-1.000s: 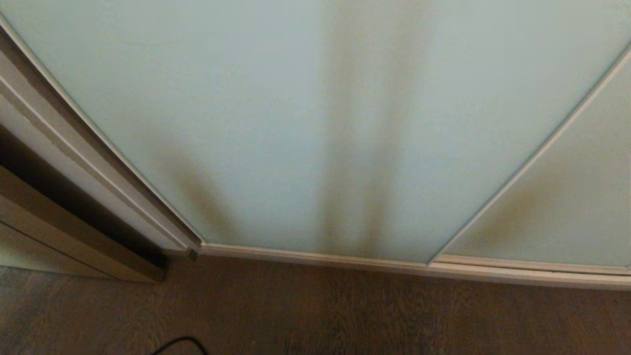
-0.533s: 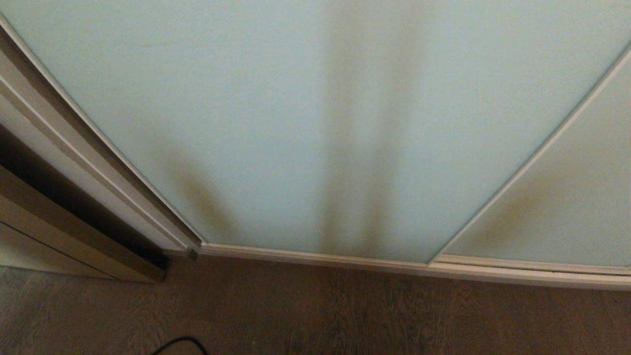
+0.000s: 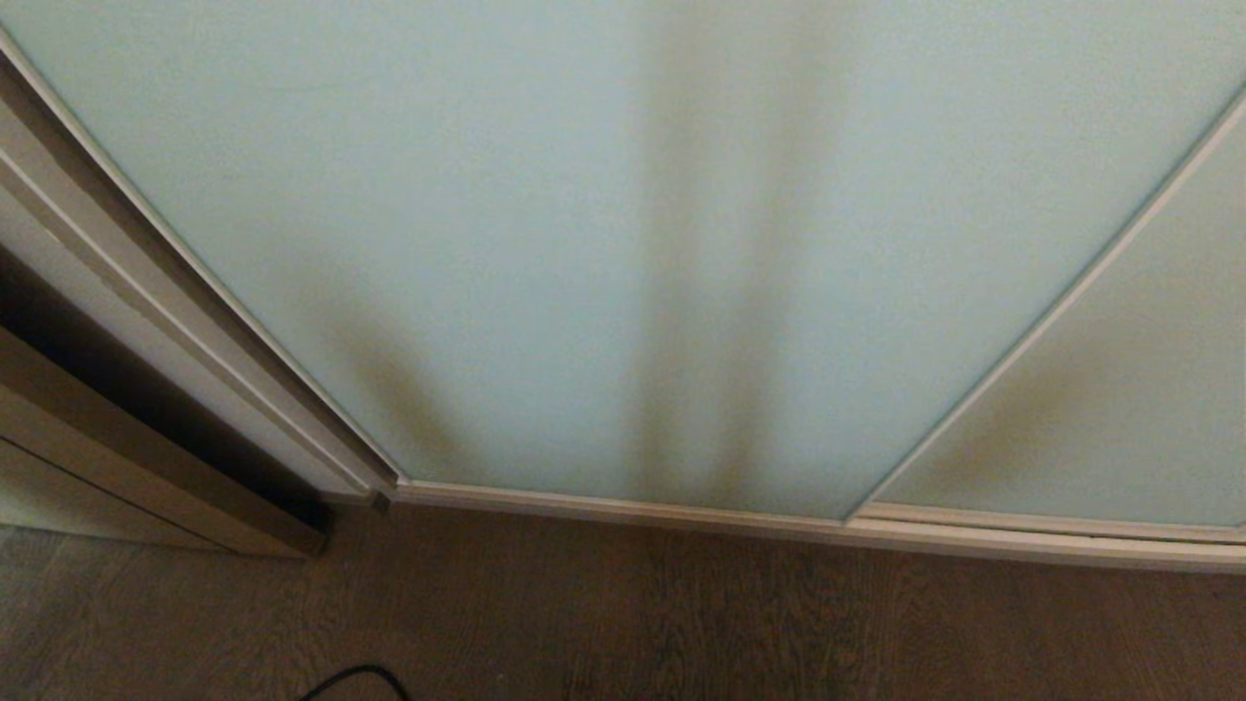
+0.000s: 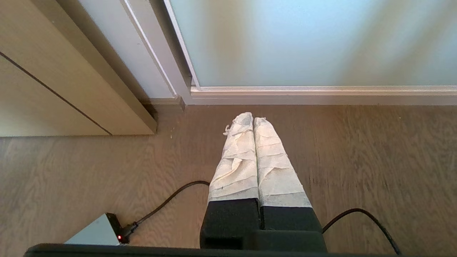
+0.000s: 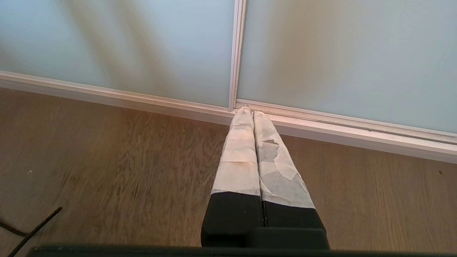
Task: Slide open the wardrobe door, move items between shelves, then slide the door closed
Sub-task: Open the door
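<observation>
Step in hand, by judgement: getting an arm up to the closed door to start the slide; nothing opened yet, no shelf or bag in sight. Best to bring one gripper to the slim cream-white frame edge (image 3: 1046, 321) where the two panels meet, pressing flat on the stile and not on the glass, since no handle shows. Worth pushing level along the bottom rail (image 3: 623, 508), slowly, so the panel stays in its track. Worth minding the thin black cable (image 4: 167, 201) on the brown wood-grain floor (image 3: 681, 623) near the base.

Left gripper (image 4: 252, 119), white-wrapped fingers pressed together, holding nothing, hanging low over the floor just short of the door's left corner. Right gripper (image 5: 249, 111), fingers likewise closed and empty, low, tips pointing at the seam between the panels. Neither arm showing in the head view.

Tall pale mint-green frosted glass sliding wardrobe door (image 3: 545, 243): straight ahead, filling the far side, fully closed, soft vertical shadows across it. Second matching panel (image 3: 1129, 409) to its right, set slightly behind. Beige wooden cabinet side (image 3: 127, 458) at far left.
</observation>
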### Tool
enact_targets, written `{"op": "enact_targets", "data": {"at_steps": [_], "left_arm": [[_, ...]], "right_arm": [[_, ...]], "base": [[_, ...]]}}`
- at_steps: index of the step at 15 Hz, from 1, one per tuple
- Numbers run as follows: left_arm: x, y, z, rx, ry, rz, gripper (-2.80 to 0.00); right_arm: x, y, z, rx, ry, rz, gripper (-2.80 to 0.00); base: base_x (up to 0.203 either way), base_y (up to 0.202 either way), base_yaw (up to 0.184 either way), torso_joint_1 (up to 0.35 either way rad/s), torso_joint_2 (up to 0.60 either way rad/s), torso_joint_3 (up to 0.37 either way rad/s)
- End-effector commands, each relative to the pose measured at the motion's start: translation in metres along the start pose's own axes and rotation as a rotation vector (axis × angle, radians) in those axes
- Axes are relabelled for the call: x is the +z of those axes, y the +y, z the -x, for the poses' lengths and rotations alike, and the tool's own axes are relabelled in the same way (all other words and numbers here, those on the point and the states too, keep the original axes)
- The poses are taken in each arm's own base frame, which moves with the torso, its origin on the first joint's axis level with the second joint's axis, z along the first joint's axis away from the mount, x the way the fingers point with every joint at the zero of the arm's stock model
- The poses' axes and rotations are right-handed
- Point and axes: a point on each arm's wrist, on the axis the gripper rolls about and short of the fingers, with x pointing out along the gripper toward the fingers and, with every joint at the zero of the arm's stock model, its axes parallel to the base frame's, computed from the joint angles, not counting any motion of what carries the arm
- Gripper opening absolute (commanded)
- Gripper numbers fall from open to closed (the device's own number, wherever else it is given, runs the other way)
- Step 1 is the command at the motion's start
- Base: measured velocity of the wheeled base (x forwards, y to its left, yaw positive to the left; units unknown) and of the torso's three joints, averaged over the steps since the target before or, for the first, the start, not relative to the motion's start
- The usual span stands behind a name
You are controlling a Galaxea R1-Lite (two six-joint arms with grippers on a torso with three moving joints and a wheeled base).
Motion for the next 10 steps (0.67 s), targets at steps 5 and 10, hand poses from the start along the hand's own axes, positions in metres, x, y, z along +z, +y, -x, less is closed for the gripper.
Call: {"op": "enact_targets", "data": {"at_steps": [5,10], "left_arm": [[0.001,0.000,0.002,-0.001,0.020,-0.002,-2.80],[0.040,0.004,0.016,0.032,-0.074,0.002,-2.80]], "right_arm": [[0.000,0.000,0.000,0.001,0.000,0.000,-2.80],[0.000,0.000,0.000,0.001,0.000,0.000,-2.80]], "base": [[0.000,0.000,0.000,0.000,0.00,0.000],[0.000,0.000,0.000,0.000,0.00,0.000]]}}
